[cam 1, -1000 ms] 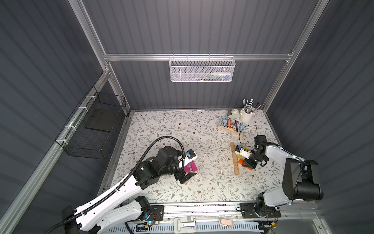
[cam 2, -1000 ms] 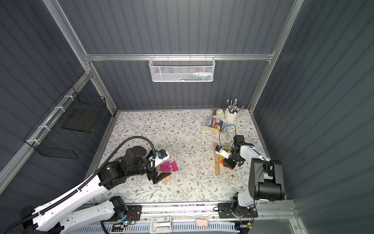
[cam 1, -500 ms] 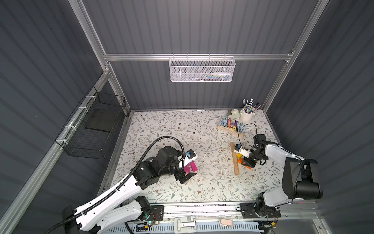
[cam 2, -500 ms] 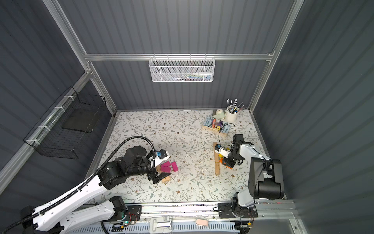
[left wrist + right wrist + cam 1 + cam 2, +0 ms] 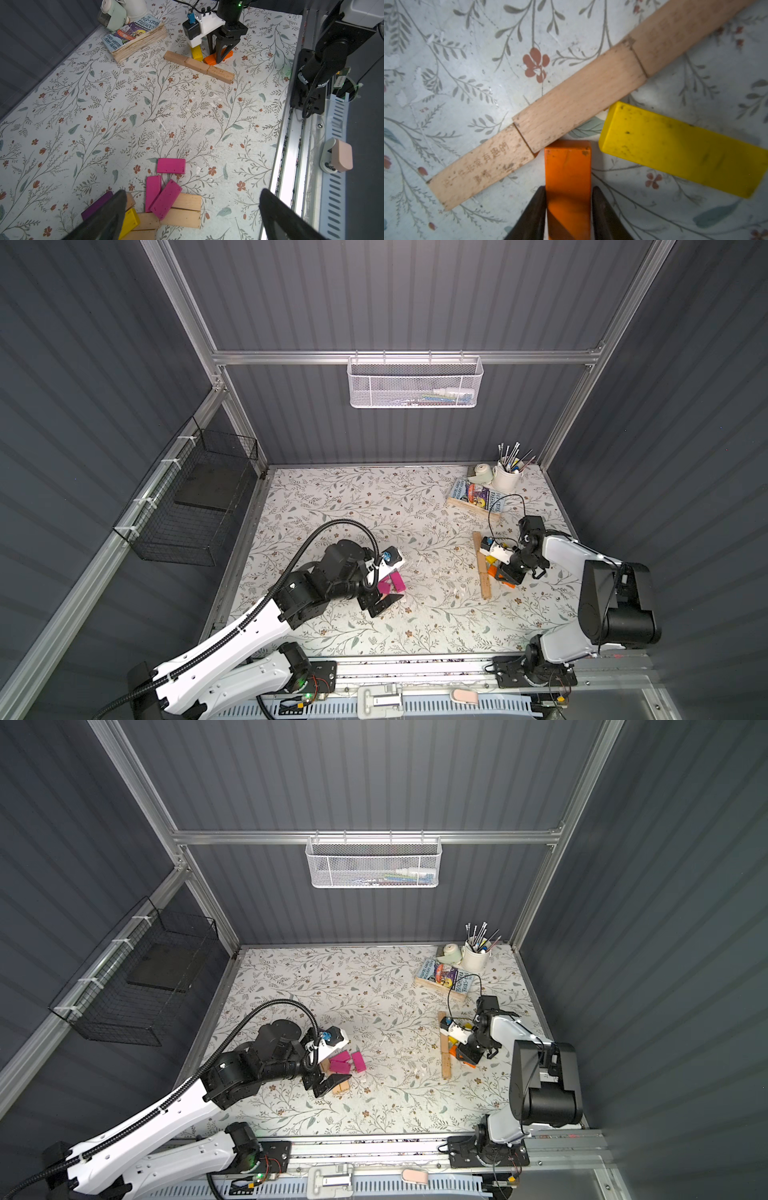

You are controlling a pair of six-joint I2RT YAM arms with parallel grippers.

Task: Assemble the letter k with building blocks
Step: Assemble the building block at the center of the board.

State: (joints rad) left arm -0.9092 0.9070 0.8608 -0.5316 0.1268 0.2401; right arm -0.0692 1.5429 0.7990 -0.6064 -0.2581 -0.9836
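Right now the right gripper [image 5: 568,192] is straddling the orange block [image 5: 568,166], jaws hugging its long sides at the near end. We are not managing to tell if they are squeezing or slack. The block is lying flat, far end meeting the tan row [image 5: 579,99] of three bars, with the yellow block [image 5: 675,149] just beside. The left gripper [image 5: 192,192] is gaping wide over the spare pile [image 5: 187,209], magenta blocks [image 5: 170,165] on top. We are judging these blocks light, rigid, paint-slick and easily sliding on the floral table [image 5: 353,506]. They are best pinched across the narrow width, mid-length.
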